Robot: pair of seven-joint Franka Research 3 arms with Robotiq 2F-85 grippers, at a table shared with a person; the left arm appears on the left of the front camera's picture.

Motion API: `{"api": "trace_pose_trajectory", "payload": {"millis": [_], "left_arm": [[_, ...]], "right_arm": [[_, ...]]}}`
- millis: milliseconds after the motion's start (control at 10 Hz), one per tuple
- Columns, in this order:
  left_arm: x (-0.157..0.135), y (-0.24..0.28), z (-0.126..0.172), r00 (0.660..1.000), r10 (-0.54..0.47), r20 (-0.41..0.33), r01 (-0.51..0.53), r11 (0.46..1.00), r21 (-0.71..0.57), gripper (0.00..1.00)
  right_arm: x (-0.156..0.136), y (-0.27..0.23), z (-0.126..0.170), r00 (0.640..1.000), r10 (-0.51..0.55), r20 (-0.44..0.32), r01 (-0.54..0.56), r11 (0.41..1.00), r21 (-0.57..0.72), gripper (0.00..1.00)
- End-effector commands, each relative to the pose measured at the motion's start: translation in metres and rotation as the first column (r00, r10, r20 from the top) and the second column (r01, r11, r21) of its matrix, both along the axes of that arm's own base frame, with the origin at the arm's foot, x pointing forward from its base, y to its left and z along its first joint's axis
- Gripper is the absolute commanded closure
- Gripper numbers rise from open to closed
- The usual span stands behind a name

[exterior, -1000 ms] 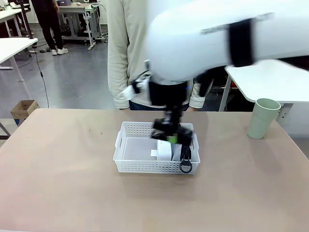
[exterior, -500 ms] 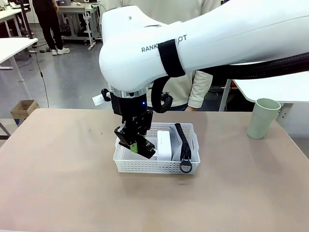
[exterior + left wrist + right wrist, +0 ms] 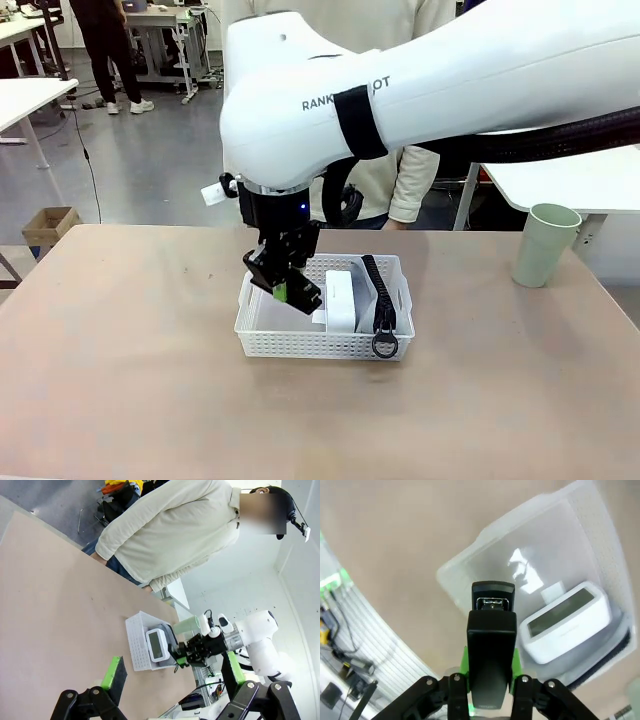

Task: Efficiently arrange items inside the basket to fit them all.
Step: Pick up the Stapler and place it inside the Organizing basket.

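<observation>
**Stapler held over the basket's free left bay**

Front view: the right hand (image 3: 284, 279) is clamped on the small black stapler (image 3: 301, 296) and hangs above the left part of the white basket (image 3: 320, 346), which stands mid-worktop (image 3: 120, 380). In the basket the white block (image 3: 342, 297) stands near the middle. The grey pouch (image 3: 381, 300) is on edge along the right wall, zipper up, ring pull at the near end. The pale green cup (image 3: 545, 245) stands on the worktop well off to the right, outside the basket.

Left wrist view: the left hand (image 3: 172, 661) is spread open with nothing in it, well away from the basket (image 3: 134, 642). The right hand (image 3: 194, 650) is much the nearer to it. The block (image 3: 158, 644) and the cup (image 3: 187, 625) both show.

Right wrist view: the stapler (image 3: 491, 630) lies across the fingers (image 3: 516, 661), roughly level, nose pointing out sideways. The block (image 3: 567, 622) lies to one side, with the pouch (image 3: 616, 649) beyond it.

The free bay lies straight below the stapler. To my eye its long axis should end up lying parallel to the block's side, which would keep room for the cup.
</observation>
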State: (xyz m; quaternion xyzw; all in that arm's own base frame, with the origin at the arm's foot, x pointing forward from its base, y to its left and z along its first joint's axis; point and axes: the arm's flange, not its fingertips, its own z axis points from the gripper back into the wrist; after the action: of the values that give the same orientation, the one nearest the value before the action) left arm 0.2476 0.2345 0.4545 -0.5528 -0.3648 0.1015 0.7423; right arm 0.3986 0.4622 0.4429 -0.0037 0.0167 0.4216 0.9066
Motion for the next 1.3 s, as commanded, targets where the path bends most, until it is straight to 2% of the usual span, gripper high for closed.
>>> {"api": "trace_pose_trajectory", "payload": {"millis": [0,600,800,1200], "left_arm": [[0.0,-0.002,-0.001,1.0,-0.001,0.031,0.001,1.0,-0.002,0.0],[0.0,-0.002,-0.001,1.0,-0.001,0.031,0.001,1.0,-0.002,0.0],[0.0,-0.002,-0.001,1.0,-0.001,0.031,0.001,1.0,-0.002,0.0],[0.0,-0.002,-0.001,1.0,-0.001,0.031,0.001,1.0,-0.002,0.0]], "right_arm": [[0.017,0.002,-0.018,0.996,-0.033,0.088,0.031,0.999,0.025,0.64],[0.049,-0.002,-0.084,0.997,-0.077,0.019,0.077,0.997,-0.008,0.64],[0.053,-0.006,-0.097,0.995,-0.094,-0.017,0.094,0.996,-0.003,0.64],[0.055,-0.007,-0.102,0.994,-0.105,-0.018,0.105,0.994,-0.014,0.64]]}}
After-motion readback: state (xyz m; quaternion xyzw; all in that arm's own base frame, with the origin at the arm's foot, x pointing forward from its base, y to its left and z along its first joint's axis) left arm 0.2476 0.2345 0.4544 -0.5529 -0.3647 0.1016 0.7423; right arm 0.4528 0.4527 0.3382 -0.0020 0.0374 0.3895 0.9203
